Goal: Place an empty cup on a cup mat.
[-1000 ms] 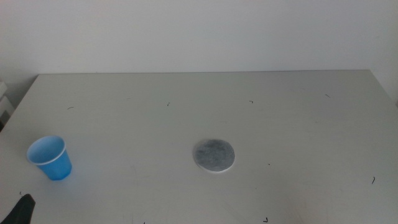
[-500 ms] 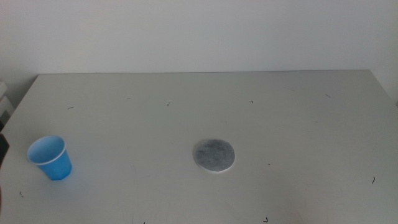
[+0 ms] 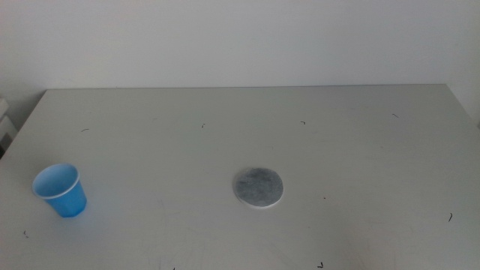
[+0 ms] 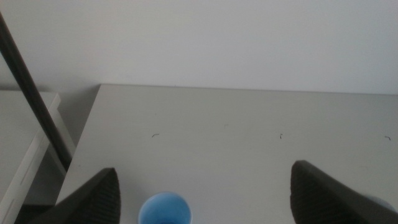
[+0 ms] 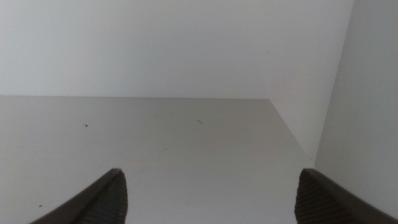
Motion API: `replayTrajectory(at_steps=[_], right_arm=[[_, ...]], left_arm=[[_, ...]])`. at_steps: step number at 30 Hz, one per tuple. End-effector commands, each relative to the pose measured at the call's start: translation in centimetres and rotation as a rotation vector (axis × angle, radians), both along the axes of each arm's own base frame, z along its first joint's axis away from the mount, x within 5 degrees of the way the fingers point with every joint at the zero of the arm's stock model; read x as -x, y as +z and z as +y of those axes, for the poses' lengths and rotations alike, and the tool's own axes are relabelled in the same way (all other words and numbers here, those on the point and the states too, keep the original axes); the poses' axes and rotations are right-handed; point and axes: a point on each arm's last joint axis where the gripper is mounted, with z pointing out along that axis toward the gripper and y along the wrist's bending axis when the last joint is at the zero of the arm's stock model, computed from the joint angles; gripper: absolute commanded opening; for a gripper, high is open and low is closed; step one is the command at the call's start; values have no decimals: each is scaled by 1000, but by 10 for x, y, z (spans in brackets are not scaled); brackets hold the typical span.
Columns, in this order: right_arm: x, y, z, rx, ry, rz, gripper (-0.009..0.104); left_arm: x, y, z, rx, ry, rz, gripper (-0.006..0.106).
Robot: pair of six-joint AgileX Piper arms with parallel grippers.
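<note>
- While neither arm shows in the middle view, the cup [image 3: 59,190] stands upright and empty near the worktop's [image 3: 337,150] left front corner. The cup mat [image 3: 258,187] lies flat near the middle, well apart from the cup, with bare surface between them.
- From the left wrist view, the left tool [image 4: 205,196] has its two dark jaws spread wide and holds nothing. The cup [image 4: 164,210] sits between the jaws, closer to one of them, only its rim and light blue inside visible. A dark rod [image 4: 34,99] slants past the worktop's edge.
- From the right wrist view, the right tool [image 5: 211,196] also has its jaws wide apart and empty, over a bare corner of the worktop [image 5: 155,143] beside a white wall [image 5: 360,106].
</note>
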Motion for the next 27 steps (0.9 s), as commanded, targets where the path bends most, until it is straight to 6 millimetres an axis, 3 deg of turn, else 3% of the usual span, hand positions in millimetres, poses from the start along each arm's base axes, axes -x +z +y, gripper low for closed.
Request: replayTrajectory(at_steps=[1, 8, 21, 27], right_arm=[[2, 12, 0, 23, 6, -107, 94], [2, 12, 0, 23, 6, -107, 94], [2, 12, 0, 23, 6, -107, 94], [2, 12, 0, 23, 6, -107, 94]], left_arm=[[-13, 23, -2, 23, -1, -8, 105], [-43, 33, -5, 25, 3, 238, 105], [-85, 1, -13, 66, -19, 489, 105], [-100, -17, -11, 3, -21, 597, 105]])
